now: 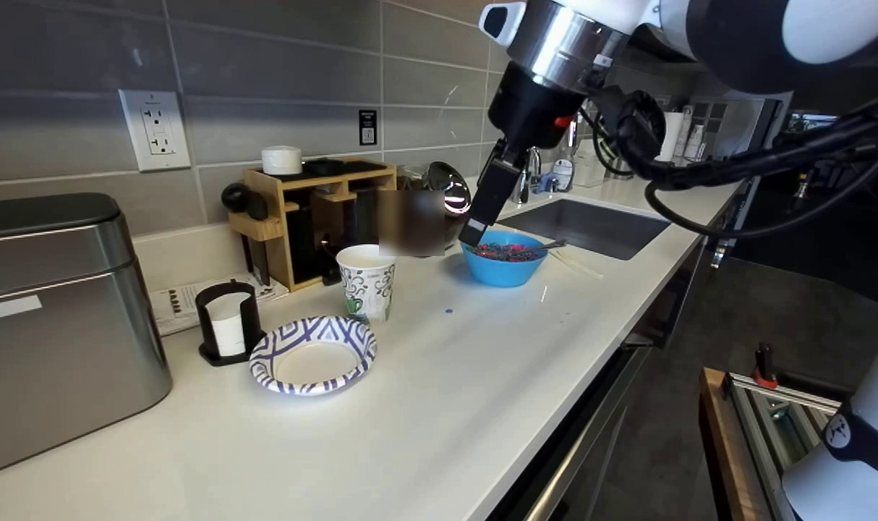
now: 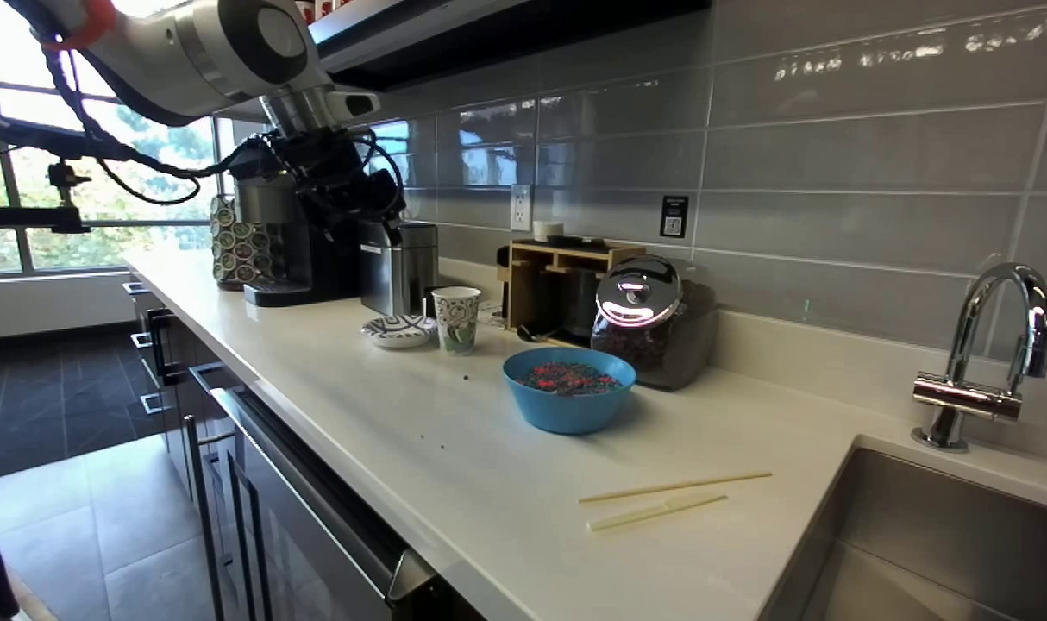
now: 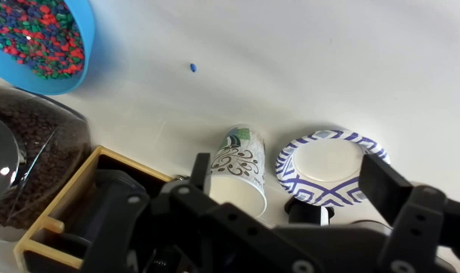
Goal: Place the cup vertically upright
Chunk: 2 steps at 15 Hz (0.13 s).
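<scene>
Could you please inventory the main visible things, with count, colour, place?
cup: one, patterned white, upright beside plate
plate: one, white and purple, on counter
bowl: one, blue, near jar
bits: many, red, green, blue, mostly in bowl
jar: one, clear, beside rack
rack: one, tan, near wall
holder: one, black, beside plate
bin: one, mostly silver, near wall
coffee maker: one, mostly black, near bin
sticks: two, pale yellow, near sink
sink: one, grey, in counter
faucet: one, silver, by sink
arm: one, mostly white, over counter
gripper: one, black, open above counter
</scene>
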{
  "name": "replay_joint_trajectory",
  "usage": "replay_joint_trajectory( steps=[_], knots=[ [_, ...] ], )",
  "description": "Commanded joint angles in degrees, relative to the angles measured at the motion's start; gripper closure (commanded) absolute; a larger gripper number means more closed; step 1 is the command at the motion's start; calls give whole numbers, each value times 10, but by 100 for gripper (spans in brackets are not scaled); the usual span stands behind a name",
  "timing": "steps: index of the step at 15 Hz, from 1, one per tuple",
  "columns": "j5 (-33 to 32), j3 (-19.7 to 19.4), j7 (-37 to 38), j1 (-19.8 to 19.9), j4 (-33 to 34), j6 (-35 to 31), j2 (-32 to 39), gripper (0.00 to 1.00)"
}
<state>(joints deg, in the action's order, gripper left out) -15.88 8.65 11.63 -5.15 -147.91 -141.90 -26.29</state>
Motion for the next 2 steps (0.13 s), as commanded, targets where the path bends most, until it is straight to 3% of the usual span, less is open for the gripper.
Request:
replay_joint_trajectory(
  steps=[1,2],
  knots=[
    [8,10,-6,10,3,0,5,0],
    [7,9,-6,10,5,0,13,0]
  ],
)
